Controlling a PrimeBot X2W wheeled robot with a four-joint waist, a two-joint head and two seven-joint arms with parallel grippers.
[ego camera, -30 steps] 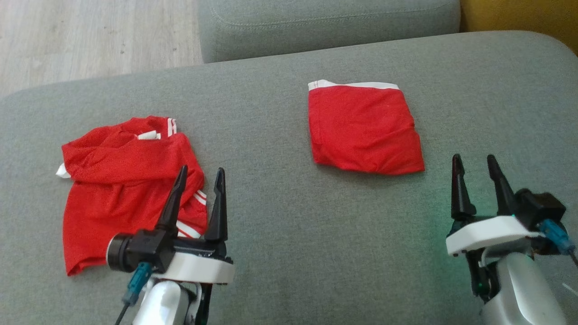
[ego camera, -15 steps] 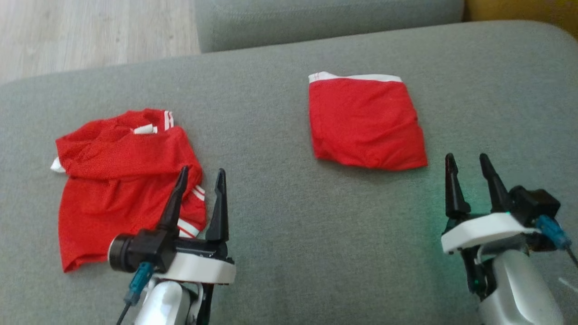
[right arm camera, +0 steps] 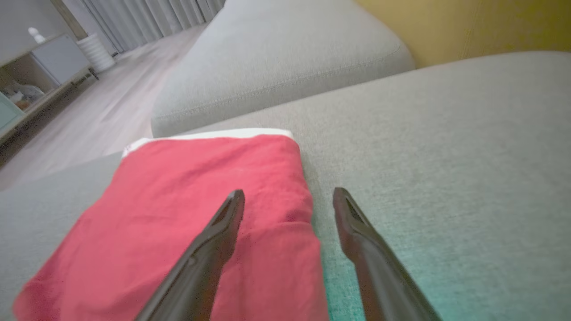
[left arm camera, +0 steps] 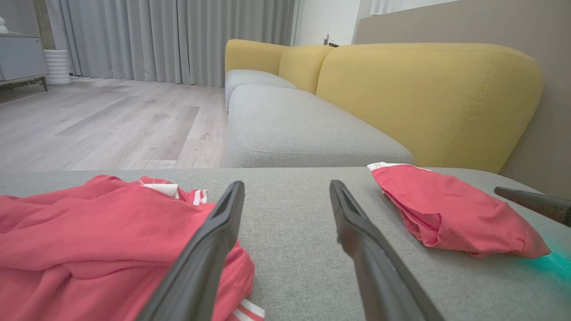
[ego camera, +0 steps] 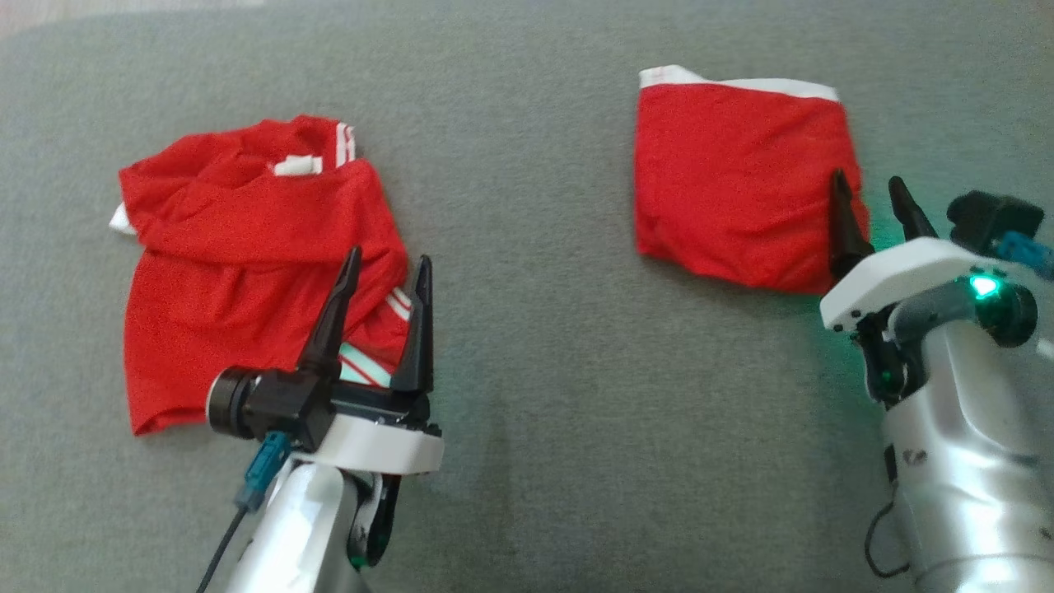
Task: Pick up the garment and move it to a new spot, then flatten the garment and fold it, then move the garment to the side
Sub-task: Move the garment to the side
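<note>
Right gripper point(ego camera: 866, 178), fingers spread, hovers at the folded garment's point(ego camera: 733, 173) four-o'clock edge, at two o'clock on the sofa point(ego camera: 535, 329); probably the move-aside step. Next, pinch that edge. Left gripper point(ego camera: 390, 254), likewise spread, idles.

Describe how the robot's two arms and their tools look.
The left tool and right tool each have two long, tapering black fingers on a white collar above a shiny silver forearm. A black camera pod juts sideways from each, with a teal plug and dark cable. A green light glows on the right wrist.
</note>
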